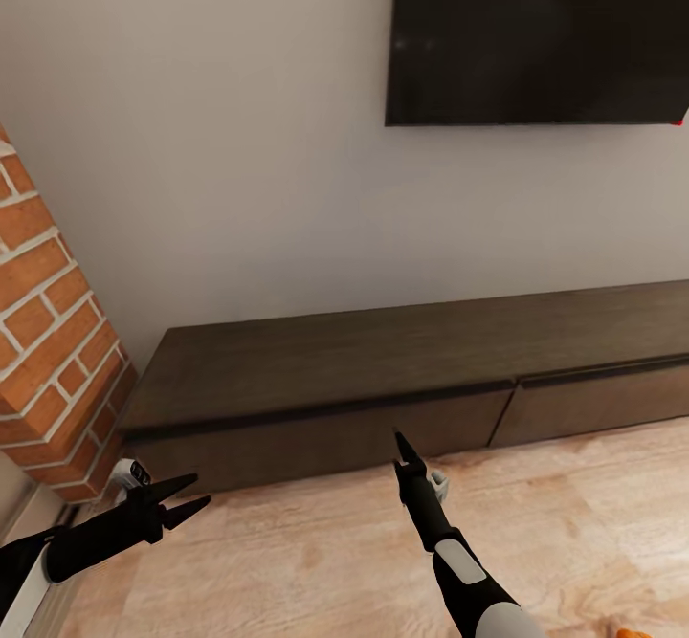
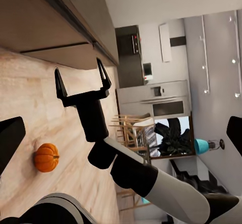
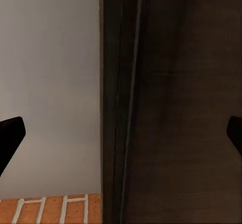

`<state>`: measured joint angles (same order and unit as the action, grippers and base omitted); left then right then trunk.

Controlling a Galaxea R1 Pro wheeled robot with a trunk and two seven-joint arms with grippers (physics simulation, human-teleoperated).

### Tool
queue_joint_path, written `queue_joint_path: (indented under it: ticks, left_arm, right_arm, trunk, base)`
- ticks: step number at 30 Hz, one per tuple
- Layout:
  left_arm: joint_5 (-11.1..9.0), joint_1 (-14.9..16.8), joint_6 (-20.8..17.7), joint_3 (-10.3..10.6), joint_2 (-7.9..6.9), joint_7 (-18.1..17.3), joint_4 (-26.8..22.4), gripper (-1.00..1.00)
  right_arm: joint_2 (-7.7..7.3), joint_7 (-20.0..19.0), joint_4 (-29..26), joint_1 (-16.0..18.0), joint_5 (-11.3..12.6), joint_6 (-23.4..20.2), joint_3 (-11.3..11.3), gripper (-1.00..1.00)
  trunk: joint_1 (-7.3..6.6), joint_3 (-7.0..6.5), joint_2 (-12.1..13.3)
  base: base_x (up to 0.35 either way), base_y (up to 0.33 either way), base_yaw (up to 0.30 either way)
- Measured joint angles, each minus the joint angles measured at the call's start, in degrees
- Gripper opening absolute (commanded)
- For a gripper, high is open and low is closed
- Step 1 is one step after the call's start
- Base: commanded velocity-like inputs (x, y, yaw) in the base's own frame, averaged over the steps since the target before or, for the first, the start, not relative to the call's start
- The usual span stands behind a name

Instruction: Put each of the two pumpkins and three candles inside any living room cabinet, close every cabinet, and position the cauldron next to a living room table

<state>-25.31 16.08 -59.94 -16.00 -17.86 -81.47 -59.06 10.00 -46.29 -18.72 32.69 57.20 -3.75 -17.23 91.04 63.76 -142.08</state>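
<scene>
**Right arm lines up on the drawer front**

The right gripper (image 1: 403, 453) reaches toward the shut cabinet (image 1: 383, 370), jaws spread wide and empty, likely to pull a drawer open. The left gripper (image 1: 182, 499) hovers nearby, parted, holding nothing. One pumpkin (image 2: 46, 157) waits on the floor behind.

light: pretty even, soft, kinda flat | shadows: faint one under the cabinet (image 1: 383, 370) front lip on the floor (image 1: 316, 561) | glare: none, tv (image 1: 541, 35) just flat black | blur: right wrist view is soft up close, head view a bit mushy | edges: no obvious warp
</scene>
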Motion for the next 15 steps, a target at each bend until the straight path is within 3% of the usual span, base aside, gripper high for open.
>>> queue_joint_path:
  ticks: [8,15]
  left_arm:
    - [0.0,0.0,0.0,0.0,0.01,0.0,0.0,1.00]
    - [0.1,0.0,0.0,0.0,0.02,0.0,0.0,1.00]
  right_arm:
    - [0.00,0.1,0.0,0.0,0.0,0.0,0.0,1.00]
    - [0.00,0.4,0.0,0.0,0.0,-0.1,0.0,1.00]
  trunk:
    - [0.00,0.00,0.0]
    - [0.00,0.00,0.0]
  base:
    - [0.298,0.000,0.000]
    - [0.061,0.000,0.000]
